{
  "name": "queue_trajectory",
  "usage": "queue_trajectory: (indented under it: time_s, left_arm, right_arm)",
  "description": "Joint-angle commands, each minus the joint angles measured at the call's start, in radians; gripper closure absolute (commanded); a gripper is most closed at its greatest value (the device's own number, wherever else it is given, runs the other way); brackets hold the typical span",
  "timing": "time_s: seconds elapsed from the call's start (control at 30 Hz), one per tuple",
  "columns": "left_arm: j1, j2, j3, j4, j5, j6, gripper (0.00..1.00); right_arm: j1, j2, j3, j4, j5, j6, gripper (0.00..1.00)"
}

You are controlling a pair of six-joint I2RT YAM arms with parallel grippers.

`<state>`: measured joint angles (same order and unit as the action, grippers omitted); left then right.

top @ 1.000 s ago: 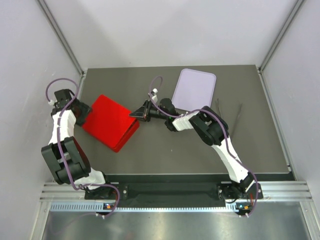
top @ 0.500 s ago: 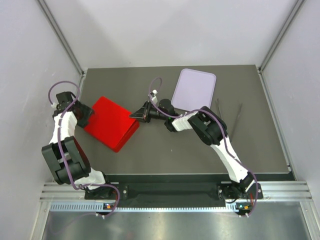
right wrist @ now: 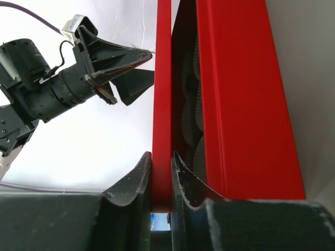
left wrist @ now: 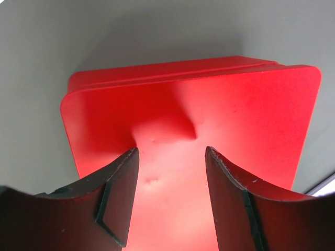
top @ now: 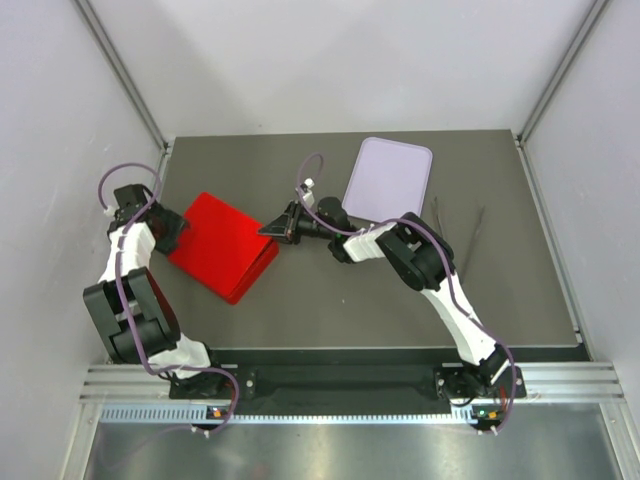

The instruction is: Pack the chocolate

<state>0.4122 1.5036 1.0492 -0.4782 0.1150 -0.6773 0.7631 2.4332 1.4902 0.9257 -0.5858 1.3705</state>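
Observation:
A red lid (top: 220, 245) lies over a red box on the left of the table. In the right wrist view my right gripper (right wrist: 161, 162) is shut on the lid's near edge (right wrist: 162, 78), holding it a little apart from the box (right wrist: 241, 104). Dark fluted paper cups (right wrist: 189, 104) show in the gap. The chocolate is hidden. My right gripper (top: 272, 230) is at the lid's right corner. My left gripper (top: 172, 232) is open at the lid's left side, its jaws spread just above the lid's top (left wrist: 209, 104) and holding nothing (left wrist: 171, 157).
A lilac tray (top: 388, 178) lies at the back middle, behind the right arm. Two thin dark sticks (top: 455, 228) lie to its right. Grey walls close in the table on three sides.
My left gripper has barely moved at the lid's left edge. The right gripper keeps its grip on the lid and has barely moved.

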Motion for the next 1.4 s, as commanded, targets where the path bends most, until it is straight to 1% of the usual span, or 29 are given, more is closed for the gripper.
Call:
queue_trajectory:
  time_s: [0.0, 0.1, 0.17, 0.2, 0.33, 0.5, 0.53, 0.6, 0.7, 0.73, 0.83, 0.9, 0.93, 1.1, 1.23, 1.37]
  left_arm:
    - [0.008, 0.027, -0.025, 0.033, -0.015, 0.013, 0.41]
    - [0.007, 0.035, -0.026, 0.035, -0.006, 0.012, 0.41]
    - [0.007, 0.038, -0.026, 0.041, 0.002, 0.012, 0.41]
    - [0.007, 0.04, -0.028, 0.041, 0.002, 0.012, 0.42]
    - [0.007, 0.041, -0.028, 0.044, 0.005, 0.012, 0.42]
    - [0.008, 0.035, -0.031, 0.047, 0.011, 0.009, 0.42]
    - [0.007, 0.033, -0.031, 0.047, 0.011, 0.01, 0.42]
    - [0.008, 0.03, -0.028, 0.046, 0.015, 0.008, 0.42]
    - [0.007, 0.021, -0.022, 0.038, 0.021, 0.007, 0.42]
    - [0.007, 0.018, -0.015, 0.038, 0.028, 0.008, 0.41]
    - [0.007, 0.01, -0.012, 0.035, 0.052, 0.002, 0.41]
    - [0.007, 0.01, -0.012, 0.029, 0.066, -0.005, 0.42]
    - [0.005, 0.009, -0.017, 0.026, 0.078, -0.016, 0.41]
    - [-0.003, -0.025, -0.061, 0.039, 0.107, -0.051, 0.42]
    - [-0.004, -0.032, -0.071, 0.023, 0.097, -0.05, 0.42]
    - [-0.004, -0.046, -0.064, 0.029, 0.118, -0.054, 0.42]
  right_arm:
    - [-0.011, -0.037, -0.018, 0.058, 0.027, -0.024, 0.82]
    - [-0.021, -0.059, -0.044, 0.055, 0.038, -0.036, 0.71]
    - [-0.027, -0.081, -0.06, 0.038, 0.046, -0.056, 0.67]
    - [-0.036, -0.088, -0.067, 0.023, 0.049, -0.063, 0.63]
    - [-0.067, -0.128, -0.116, 0.022, 0.063, -0.082, 0.56]
    - [-0.099, -0.186, -0.174, 0.003, 0.076, -0.111, 0.55]
    - [-0.099, -0.195, -0.177, -0.014, 0.081, -0.141, 0.54]
    - [-0.096, -0.227, -0.18, -0.092, 0.099, -0.204, 0.53]
    - [-0.091, -0.276, -0.177, -0.209, 0.132, -0.269, 0.53]
    - [-0.09, -0.292, -0.174, -0.243, 0.139, -0.316, 0.53]
    - [-0.074, -0.336, -0.151, -0.367, 0.173, -0.411, 0.54]
    - [-0.055, -0.352, -0.119, -0.442, 0.19, -0.445, 0.53]
    - [-0.048, -0.358, -0.117, -0.449, 0.199, -0.464, 0.53]
    - [-0.004, -0.372, -0.111, -0.491, 0.26, -0.484, 0.45]
    - [0.034, -0.376, -0.076, -0.6, 0.32, -0.516, 0.43]
    - [0.062, -0.396, -0.073, -0.648, 0.394, -0.507, 0.41]
